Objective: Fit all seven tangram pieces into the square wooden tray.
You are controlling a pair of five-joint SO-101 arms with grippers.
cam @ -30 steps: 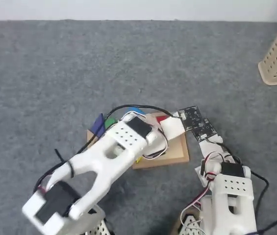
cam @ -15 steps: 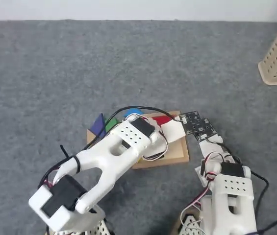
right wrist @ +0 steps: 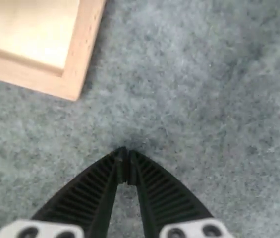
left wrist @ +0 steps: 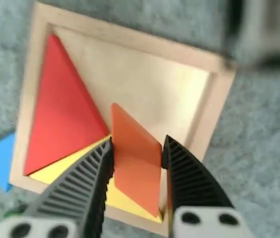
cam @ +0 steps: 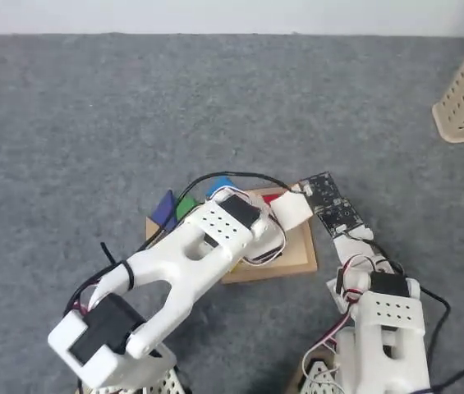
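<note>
— What are the arms built from?
— White plastic shells. The left arm (cam: 190,254) has a plate dotted with small round holes above the tray (cam: 297,261). The right arm (cam: 383,328), off the tray's near corner, has the same.
— And the dark parts?
— Black motor blocks and thin black cables, with some red and white wires. A dark circuit board (cam: 330,205) sits just beside the tray.
— The grippers?
— The left gripper (left wrist: 139,144) and right gripper (right wrist: 127,152) have black ribbed fingers (left wrist: 87,183) on white bases with dark screw holes.
</note>
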